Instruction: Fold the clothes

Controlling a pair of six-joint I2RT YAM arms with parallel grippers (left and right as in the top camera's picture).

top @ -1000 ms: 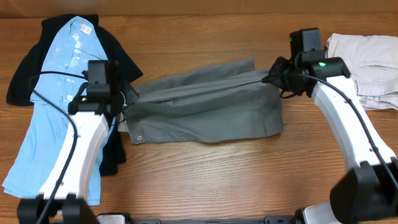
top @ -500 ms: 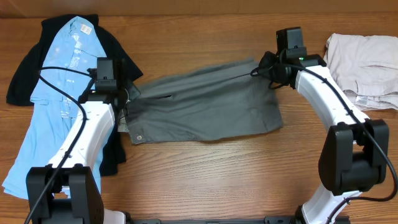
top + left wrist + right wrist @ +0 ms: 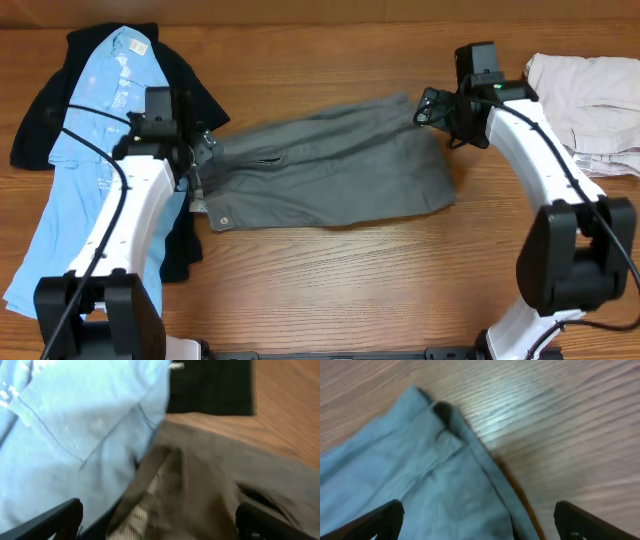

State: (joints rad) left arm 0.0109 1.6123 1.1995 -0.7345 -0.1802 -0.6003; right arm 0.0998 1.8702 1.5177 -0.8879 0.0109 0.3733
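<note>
From above the light is bright and even, the picture is sharp, and only small soft shadows lie on the counter [image 3: 330,290] along the edge of the shorts [image 3: 330,175]. The left wrist picture is dimmer and very blurry, so the blue shirt [image 3: 75,425] and the cloth next to it look smeared. The right wrist picture is soft too, with a pale shine on the wood and a dark shadow beside the cloth edge.

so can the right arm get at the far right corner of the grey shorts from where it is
Probably yes. The right gripper sits open just over that corner of the grey shorts; nothing covers it, and the beige garment lies apart.
</note>
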